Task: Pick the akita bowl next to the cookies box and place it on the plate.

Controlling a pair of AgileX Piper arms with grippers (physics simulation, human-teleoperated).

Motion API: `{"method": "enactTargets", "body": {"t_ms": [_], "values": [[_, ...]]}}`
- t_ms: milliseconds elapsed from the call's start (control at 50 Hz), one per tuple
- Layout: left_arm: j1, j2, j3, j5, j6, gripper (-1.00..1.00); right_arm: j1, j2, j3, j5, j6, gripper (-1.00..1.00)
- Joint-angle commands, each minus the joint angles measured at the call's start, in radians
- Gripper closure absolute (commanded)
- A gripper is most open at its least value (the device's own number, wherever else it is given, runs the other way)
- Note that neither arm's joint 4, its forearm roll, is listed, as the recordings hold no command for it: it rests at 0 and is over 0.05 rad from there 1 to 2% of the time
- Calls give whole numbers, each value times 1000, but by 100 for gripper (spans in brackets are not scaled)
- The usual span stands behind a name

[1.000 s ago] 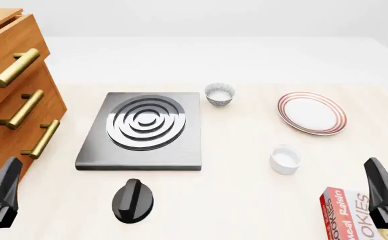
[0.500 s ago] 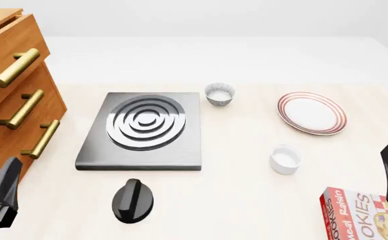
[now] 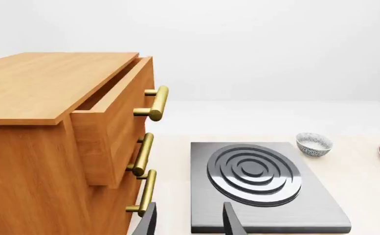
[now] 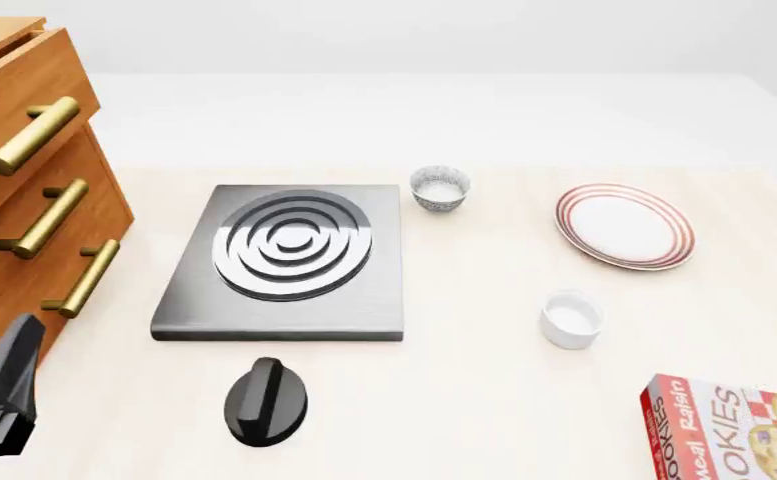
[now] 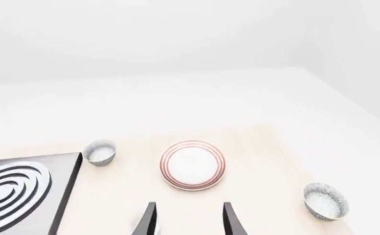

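Two patterned bowls on the table. One, the akita bowl (image 5: 325,200), shows only in the right wrist view: it sits upright on the light tabletop, well apart from the plate (image 4: 624,225), on the plate's side away from the stove slab, nothing touching it. The twin bowl (image 4: 440,187) stands on the plate's opposite side, just beside the far corner of the grey slab (image 4: 288,262) with silver rings. The plate lies flat and bare, red rings at the rim. A plain white cup (image 4: 571,318) stands nearer the camera than the plate, apart from it. The cookies box (image 4: 728,430) lies flat, nearer still than the cup, cut off by the front view's edge; the akita bowl does not appear in that view, so the gap between box and bowl cannot be judged. A black knob (image 4: 265,400) lies beyond the slab from the plate, towards the camera. A wooden drawer chest (image 4: 28,200) with brass handles stands furthest from the plate, past the slab. Left gripper (image 3: 190,205): fingers spread, nothing between them, low beside the chest. Right gripper (image 5: 190,205): fingers likewise parted and bare, pointing towards the plate, clear of every dish.
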Motion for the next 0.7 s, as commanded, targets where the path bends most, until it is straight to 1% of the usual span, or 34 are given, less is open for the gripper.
{"method": "enactTargets", "body": {"t_ms": [20,40,120,160,280,400,420,480,660,700], "values": [[0,0,0,0,0,-100,-68,141,-156,119,-8,-100],[0,0,0,0,0,-100,-86,181,-157,121,-16,-100],[0,0,0,0,0,-100,-102,194,-175,128,-19,-100],[0,0,0,0,0,-100,-125,226,-207,144,-23,-100],[0,0,0,0,0,-100,-171,306,-272,183,-8,-100],[0,0,0,0,0,-100,-200,349,-303,194,-9,-100],[0,0,0,0,0,-100,-219,378,-320,202,-3,-100],[0,0,0,0,0,-100,-229,382,-361,214,3,-100],[0,0,0,0,0,-100,-302,500,-388,207,15,-100],[0,0,0,0,0,-100,-305,504,-392,205,14,-100]]}}
